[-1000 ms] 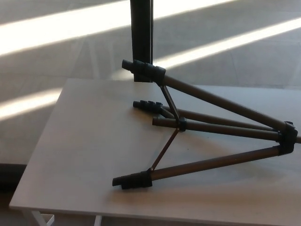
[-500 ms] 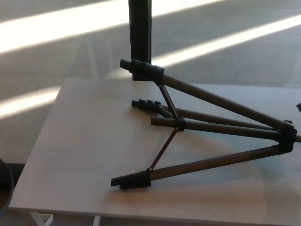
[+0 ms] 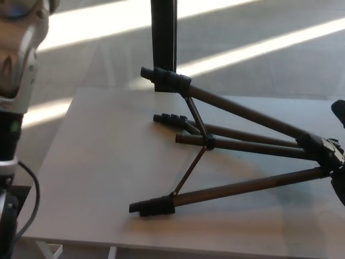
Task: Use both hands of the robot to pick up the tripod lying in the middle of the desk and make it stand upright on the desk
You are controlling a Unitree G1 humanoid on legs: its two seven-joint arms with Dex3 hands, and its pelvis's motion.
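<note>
The desk [image 3: 97, 178] carries the tripod [image 3: 226, 145] lying on its side, legs splayed leftward, hub at the right edge where the right hand [image 3: 337, 156] touches it, finger state unclear, while the left arm [image 3: 16, 81] rises far left.

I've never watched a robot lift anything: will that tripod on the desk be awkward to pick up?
Probably awkward: the tripod lies with its long legs splayed, so it may swing if lifted at one end. Thin braces joining the legs suggest it stays rigid. Its rubber-looking feet should resist sliding on the desk.
</note>
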